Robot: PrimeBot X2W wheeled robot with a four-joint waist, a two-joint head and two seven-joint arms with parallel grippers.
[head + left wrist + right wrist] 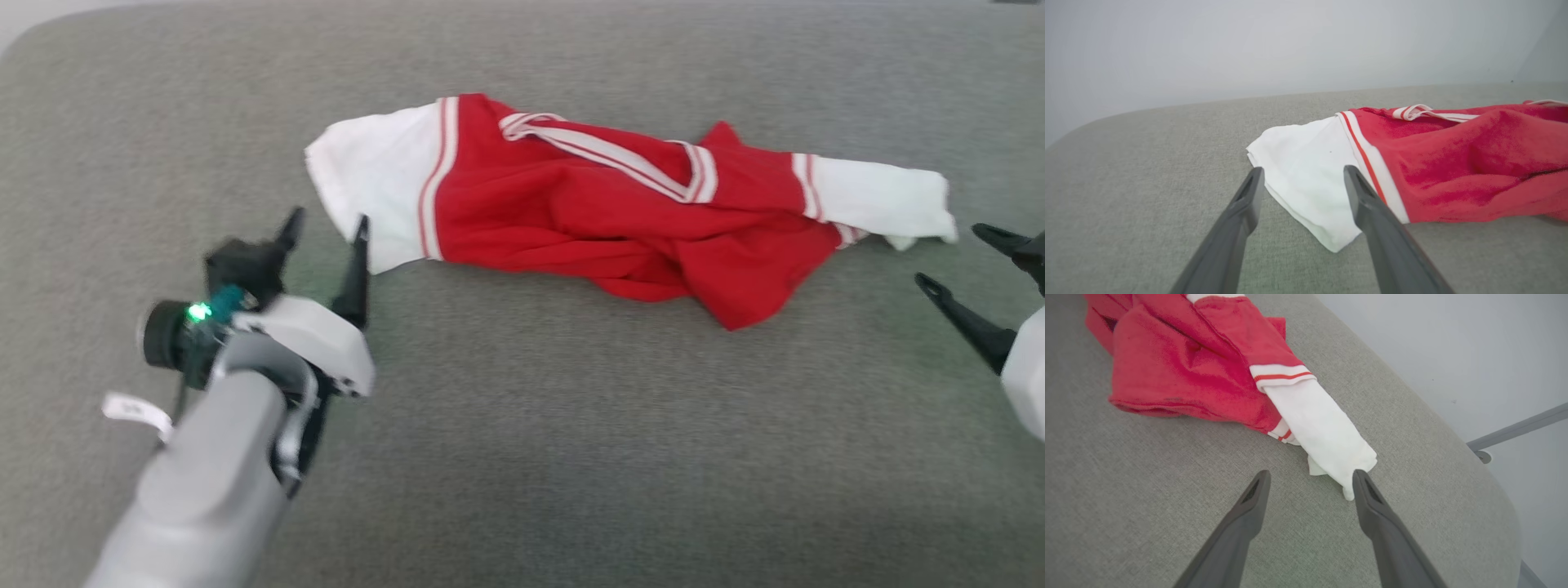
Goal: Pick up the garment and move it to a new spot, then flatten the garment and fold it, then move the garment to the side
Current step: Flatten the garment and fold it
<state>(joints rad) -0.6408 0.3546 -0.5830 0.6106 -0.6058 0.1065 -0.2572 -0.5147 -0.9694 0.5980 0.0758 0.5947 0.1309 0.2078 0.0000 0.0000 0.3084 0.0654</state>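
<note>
Shirt (620, 220) lies bunched; left gripper (326, 219) and right gripper (951, 255), both wide open and empty, flank its sleeves, likely to spread it

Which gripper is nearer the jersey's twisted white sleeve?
Right. The right gripper sits just short of the twisted sleeve's tip; the left gripper is by the jersey's opposite sleeve.

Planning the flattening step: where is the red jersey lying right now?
In the head view the garment lies crumpled across the grey surface, one white sleeve by the left gripper, the other near the right gripper.
</note>
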